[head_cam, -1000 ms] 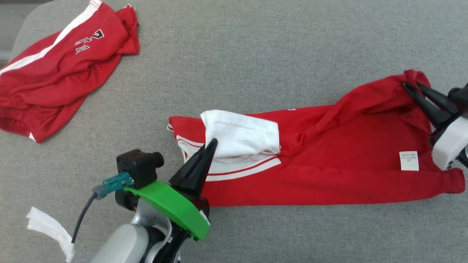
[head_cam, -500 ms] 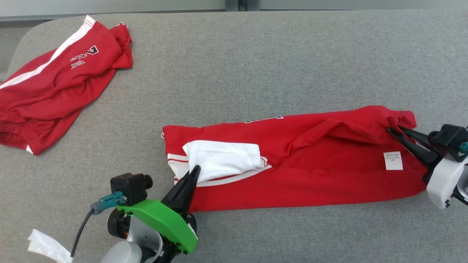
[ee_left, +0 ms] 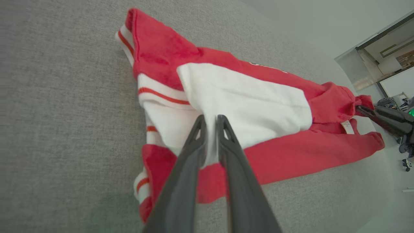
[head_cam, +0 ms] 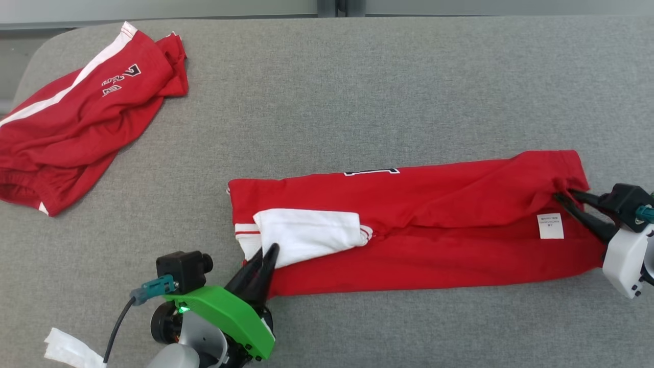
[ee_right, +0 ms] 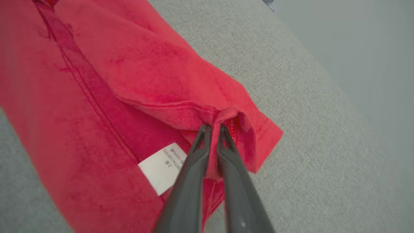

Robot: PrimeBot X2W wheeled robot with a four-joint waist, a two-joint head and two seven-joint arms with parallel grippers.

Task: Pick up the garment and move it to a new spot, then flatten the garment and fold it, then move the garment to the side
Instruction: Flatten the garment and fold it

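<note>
The garment (head_cam: pixel 409 225) is red with a white panel and white striped trim at its left end. It lies stretched left to right on the grey table (head_cam: pixel 357 92). My left gripper (head_cam: pixel 268 253) is starting to open at its white left end, and the left wrist view shows white cloth (ee_left: pixel 242 97) between the gripper's (ee_left: pixel 211 121) fingers. My right gripper (head_cam: pixel 564 197) is starting to open at the red hem at the right end. In the right wrist view that gripper's fingers are around a bunched fold of the garment (ee_right: pixel 97 97), beside a white care label (ee_right: pixel 163 166).
Another red garment (head_cam: pixel 76 117) with a white stripe lies crumpled at the table's back left corner. A white strip (head_cam: pixel 66 350) trails by my left arm at the front left. The table's back edge (head_cam: pixel 327 15) runs along the top.
The garment's raised right end has come down and the cloth now lies flatter and straighter on the table. Both grippers have lowered with it and are starting to open. The head view has shifted too.
</note>
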